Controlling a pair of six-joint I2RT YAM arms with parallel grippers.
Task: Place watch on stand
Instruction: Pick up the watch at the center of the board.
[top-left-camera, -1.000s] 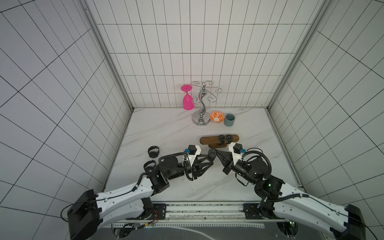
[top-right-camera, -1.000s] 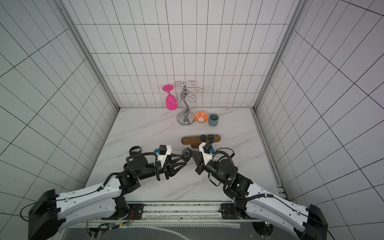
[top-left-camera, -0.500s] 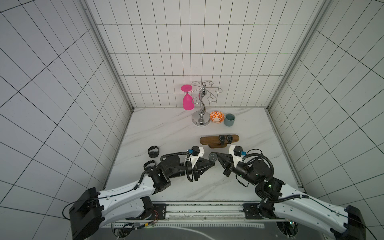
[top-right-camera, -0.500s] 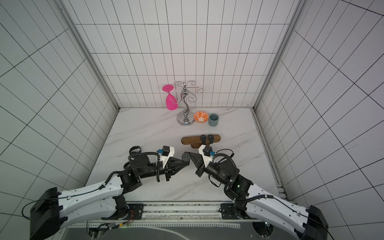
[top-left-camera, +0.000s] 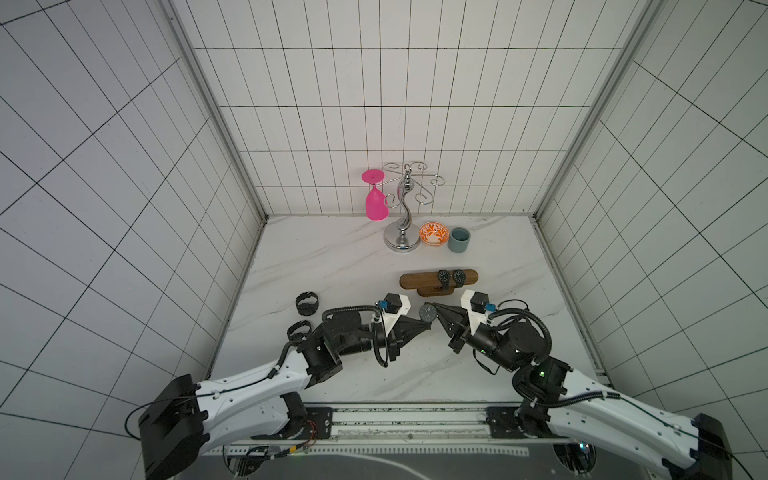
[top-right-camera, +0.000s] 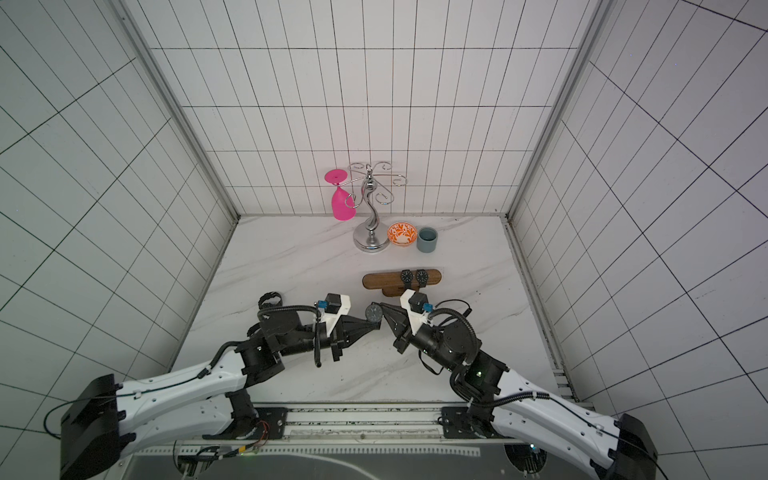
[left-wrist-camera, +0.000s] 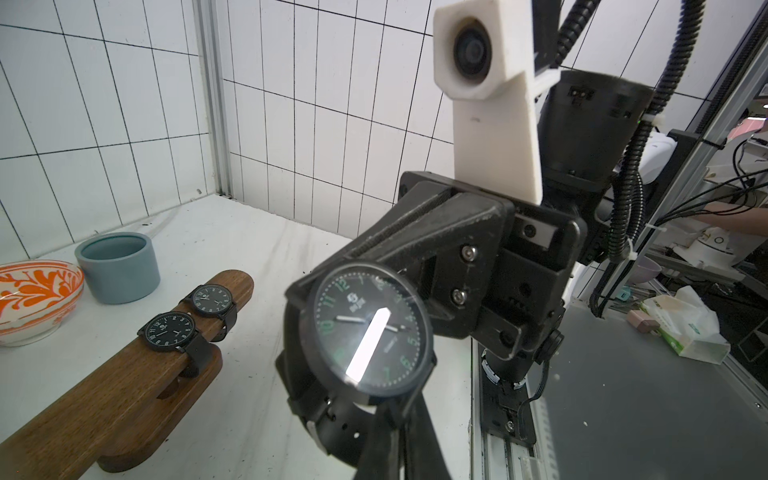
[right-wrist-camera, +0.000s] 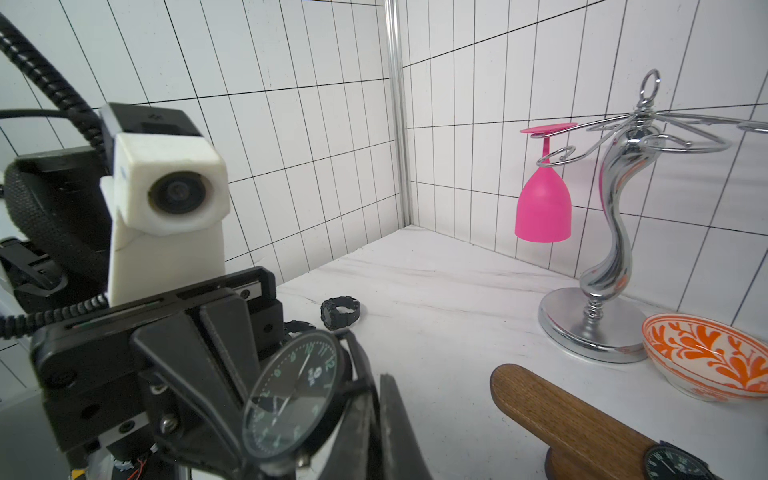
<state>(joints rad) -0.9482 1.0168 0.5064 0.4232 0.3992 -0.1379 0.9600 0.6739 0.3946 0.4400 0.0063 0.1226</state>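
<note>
The black watch (left-wrist-camera: 368, 328), its round dark dial bearing green numerals, hangs near the stand (left-wrist-camera: 124, 382), strap clamped in the left gripper's (top-left-camera: 426, 326) jaws; the right gripper's (top-left-camera: 436, 315) jaws: cannot tell.

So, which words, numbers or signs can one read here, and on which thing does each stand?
"12" - green numeral atop the dial of the lifted black round wristwatch.
"11" - green numeral beside it.
"1", "2", "10" - green numerals on the same dial.
The brand mark under "12": too blurred.
Dials of the two black watches on the long brown wooden stand: too small.
</note>
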